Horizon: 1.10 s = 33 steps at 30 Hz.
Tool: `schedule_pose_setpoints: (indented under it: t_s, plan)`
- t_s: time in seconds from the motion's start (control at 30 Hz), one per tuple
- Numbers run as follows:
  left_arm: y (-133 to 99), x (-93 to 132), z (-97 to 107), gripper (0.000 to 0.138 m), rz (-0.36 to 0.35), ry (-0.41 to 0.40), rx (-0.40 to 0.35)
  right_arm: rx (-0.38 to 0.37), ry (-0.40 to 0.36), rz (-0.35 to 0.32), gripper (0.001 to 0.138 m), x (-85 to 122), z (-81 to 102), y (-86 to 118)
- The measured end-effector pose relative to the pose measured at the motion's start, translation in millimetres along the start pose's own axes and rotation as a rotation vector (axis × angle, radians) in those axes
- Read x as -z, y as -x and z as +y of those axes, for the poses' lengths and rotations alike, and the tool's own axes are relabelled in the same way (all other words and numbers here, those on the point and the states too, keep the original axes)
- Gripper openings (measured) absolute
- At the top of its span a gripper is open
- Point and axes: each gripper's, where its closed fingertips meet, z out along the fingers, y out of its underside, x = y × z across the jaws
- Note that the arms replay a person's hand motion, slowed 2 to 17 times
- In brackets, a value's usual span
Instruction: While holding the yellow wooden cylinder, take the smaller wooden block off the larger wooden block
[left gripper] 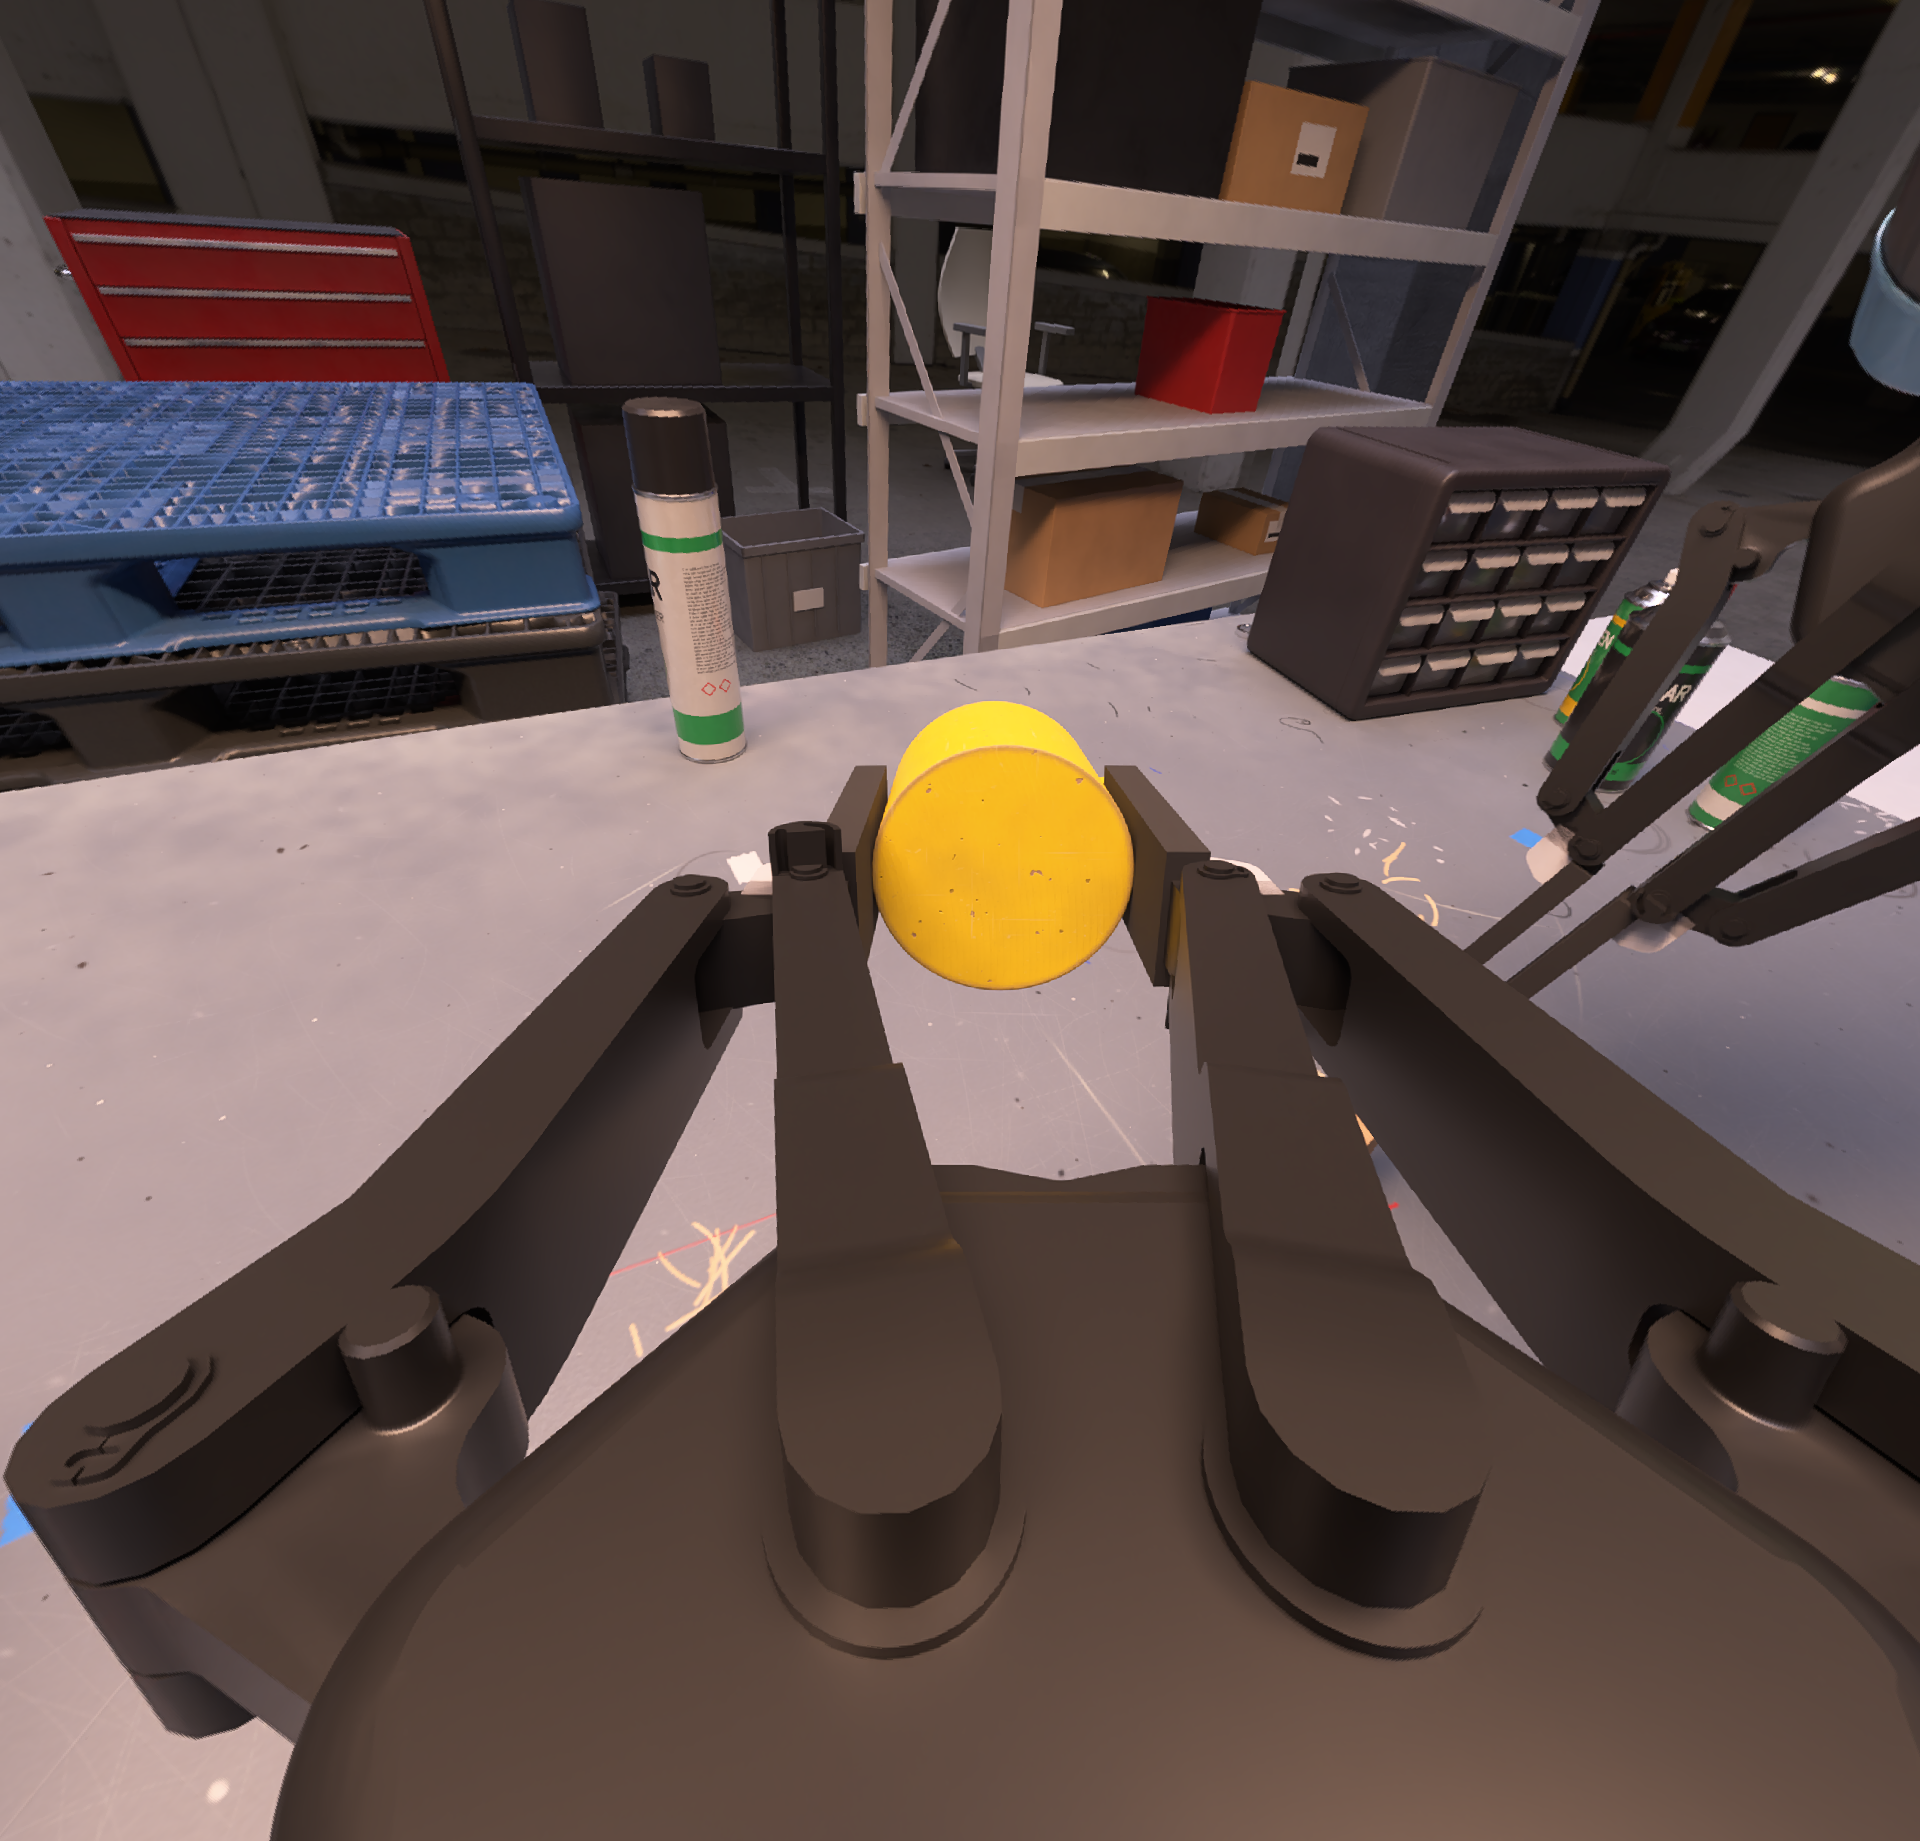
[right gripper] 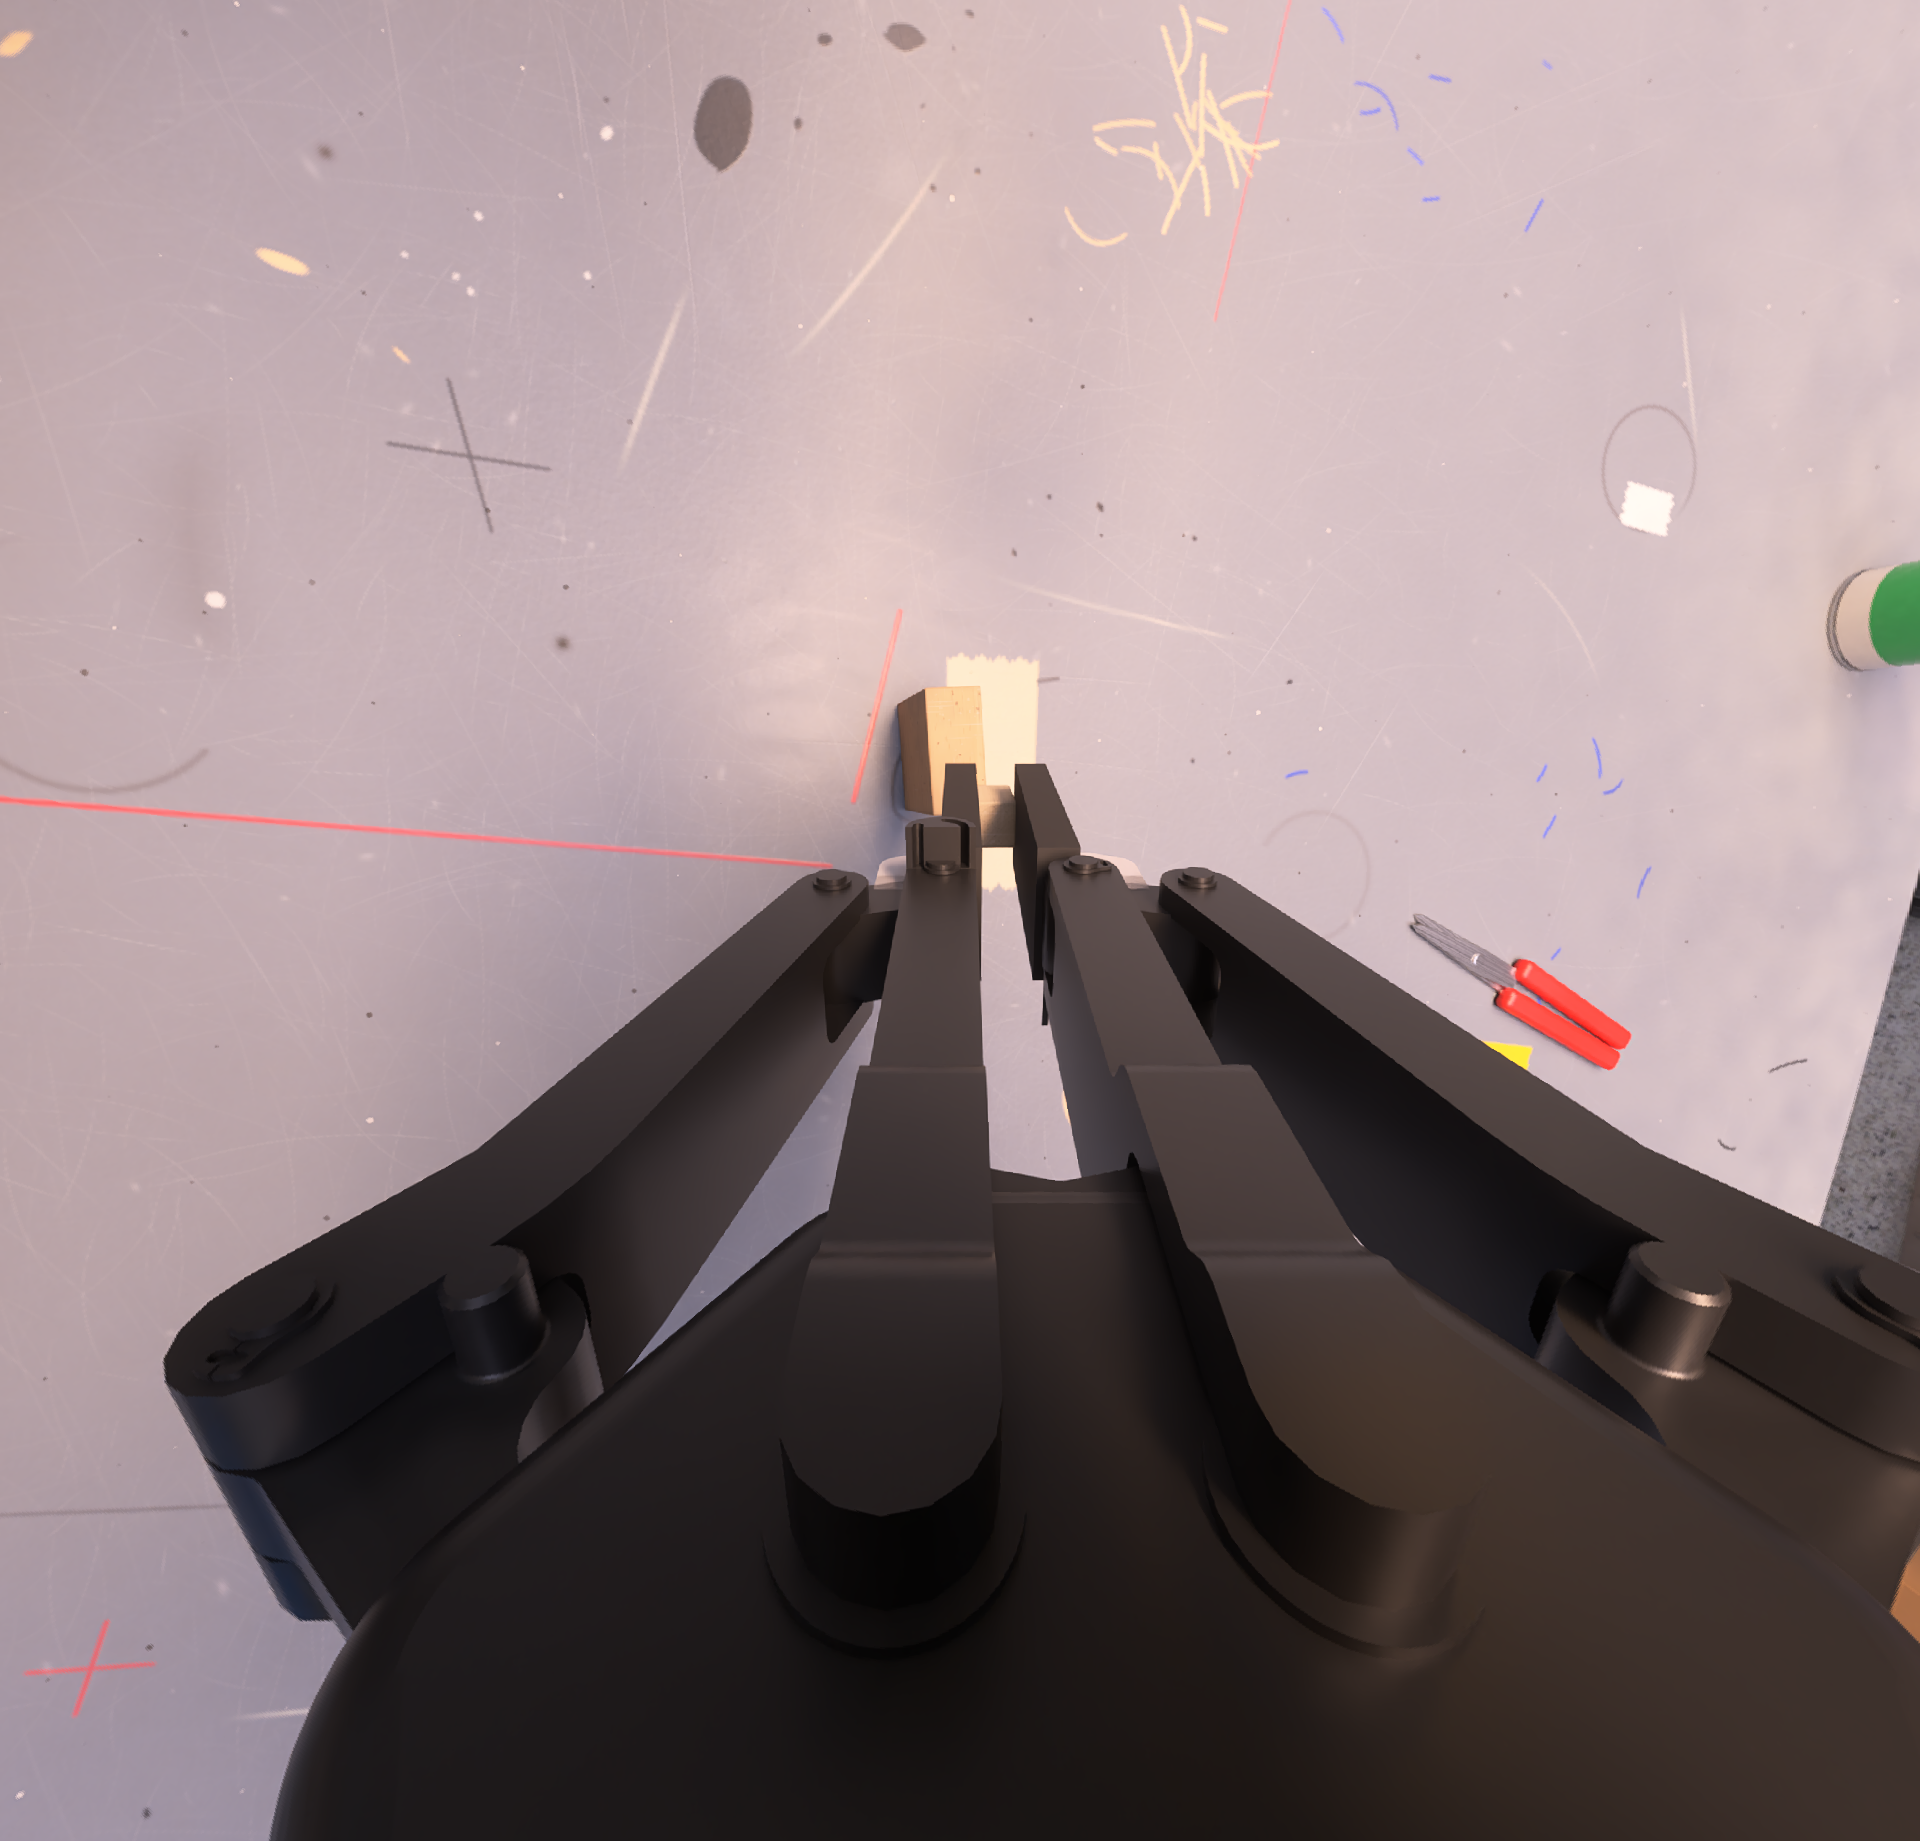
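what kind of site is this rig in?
Probably a workshop or storeroom. Behind the scuffed grey workbench stand metal shelves with cardboard boxes, a red tool chest and stacked blue pallets. A small-parts drawer cabinet and spray cans sit on the bench.

Both grippers, left gripper (left gripper: 1003, 846) and right gripper (right gripper: 995, 804), are dark brown-black linkages (round pivot pins, small screws).

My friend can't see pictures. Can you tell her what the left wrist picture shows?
The left gripper holds a yellow wooden cylinder above a grey table. Behind it stand a white spray can and a dark drawer cabinet.
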Motion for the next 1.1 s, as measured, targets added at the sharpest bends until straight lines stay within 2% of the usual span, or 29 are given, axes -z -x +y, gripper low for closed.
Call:
schedule_pose_setpoints:
  t_s: [0.6, 1.1]
  plan:
    - [0, 0, 0, 0.055, 0.000, 0.001, 0.000, -0.044, -0.041, 0.048, 0.010, 32, 16.5, -2]
    - [0, 0, 0, 0.055, 0.000, 0.001, 0.000, -0.096, -0.048, 0.093, 0.010, 63, 45.1, 3]
